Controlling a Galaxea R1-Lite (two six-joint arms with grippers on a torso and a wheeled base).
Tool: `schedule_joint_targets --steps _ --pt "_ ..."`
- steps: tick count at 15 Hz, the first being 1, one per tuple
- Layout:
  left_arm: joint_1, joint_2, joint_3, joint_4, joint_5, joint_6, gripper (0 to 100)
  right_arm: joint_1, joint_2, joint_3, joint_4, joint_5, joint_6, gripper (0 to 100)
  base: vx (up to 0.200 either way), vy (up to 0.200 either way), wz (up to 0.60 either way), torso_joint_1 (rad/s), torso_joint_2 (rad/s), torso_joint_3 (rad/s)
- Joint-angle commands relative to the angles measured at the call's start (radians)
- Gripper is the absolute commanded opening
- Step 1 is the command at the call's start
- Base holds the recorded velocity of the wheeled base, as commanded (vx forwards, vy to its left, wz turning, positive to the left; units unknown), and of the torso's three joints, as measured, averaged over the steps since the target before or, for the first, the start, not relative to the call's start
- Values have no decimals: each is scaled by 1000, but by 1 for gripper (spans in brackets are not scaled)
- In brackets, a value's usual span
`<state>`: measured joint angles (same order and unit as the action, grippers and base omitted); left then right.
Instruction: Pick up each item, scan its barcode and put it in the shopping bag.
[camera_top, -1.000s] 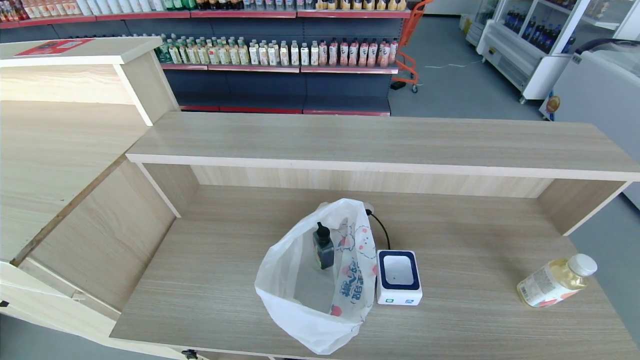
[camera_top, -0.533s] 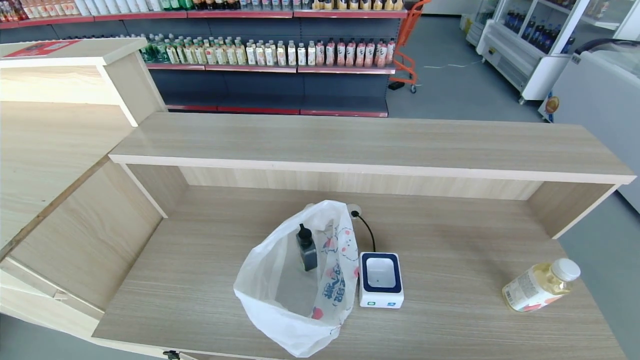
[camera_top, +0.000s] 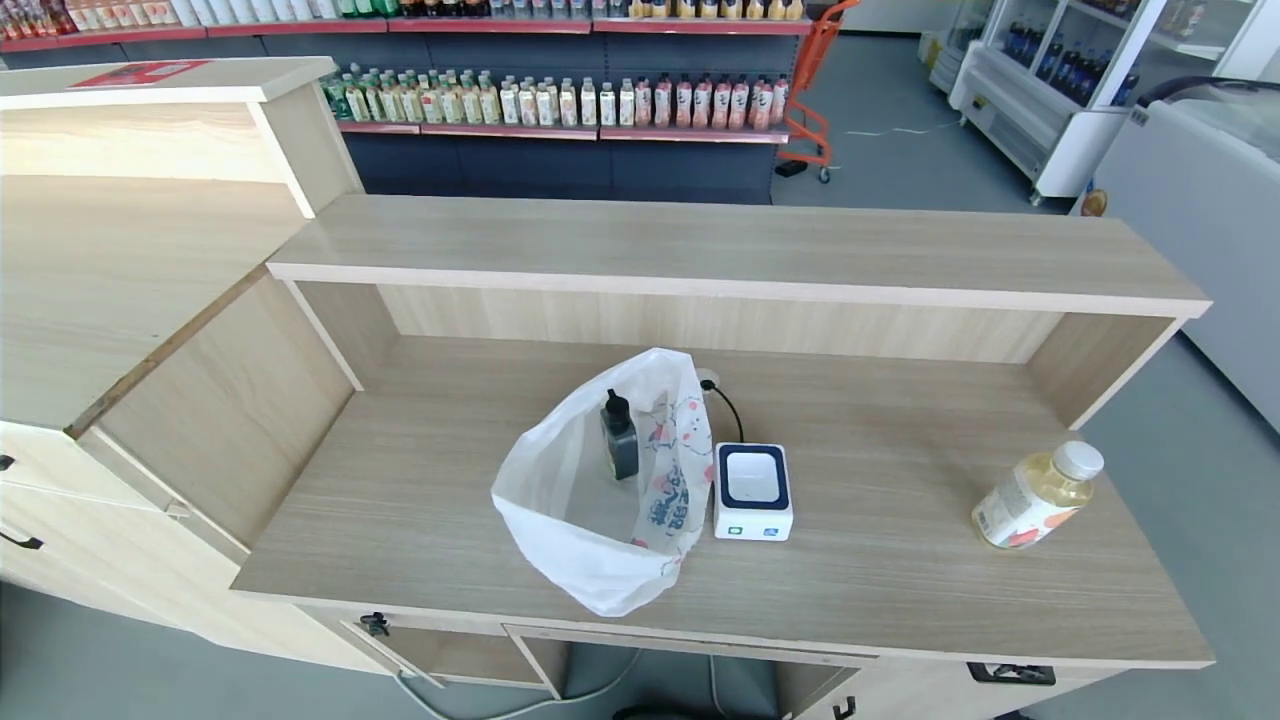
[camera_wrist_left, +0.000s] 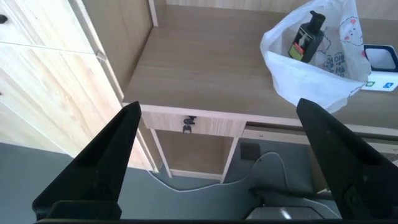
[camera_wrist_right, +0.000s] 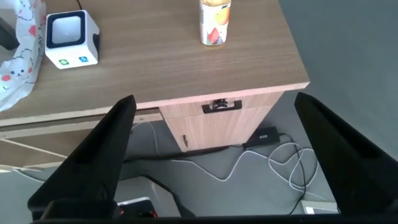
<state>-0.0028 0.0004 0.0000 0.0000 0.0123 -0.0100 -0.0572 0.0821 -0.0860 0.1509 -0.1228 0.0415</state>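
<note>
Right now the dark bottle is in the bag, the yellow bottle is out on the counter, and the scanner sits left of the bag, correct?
Not quite. The scanner sits right of the bag, as the head view shows. The dark bottle is in the bag, and the yellow bottle is out on the counter.

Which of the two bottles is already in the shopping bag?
The dark bottle with the black cap, upright in the white shopping bag; the yellow white-capped bottle stands out on the counter, right of the scanner.
</note>
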Motion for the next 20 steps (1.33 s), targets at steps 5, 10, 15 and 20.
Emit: schedule_joint_targets --steps 5,10,15,20 --pt "0 0 0 0 1 4 100 -1 5 0 -1 5 0 100 0 -160 0 6 2 1" --pt "0 0 0 0 1 13 100 -1 5 0 -1 5 0 100 0 -200 0 6 3 0" --pt "0 0 0 0 1 18 100 -1 5 0 -1 6 0 100 0 -200 0 3 3 0" --pt "0 0 0 0 1 8 100 0 5 -11 7 6 0 100 0 -200 0 2 3 5"
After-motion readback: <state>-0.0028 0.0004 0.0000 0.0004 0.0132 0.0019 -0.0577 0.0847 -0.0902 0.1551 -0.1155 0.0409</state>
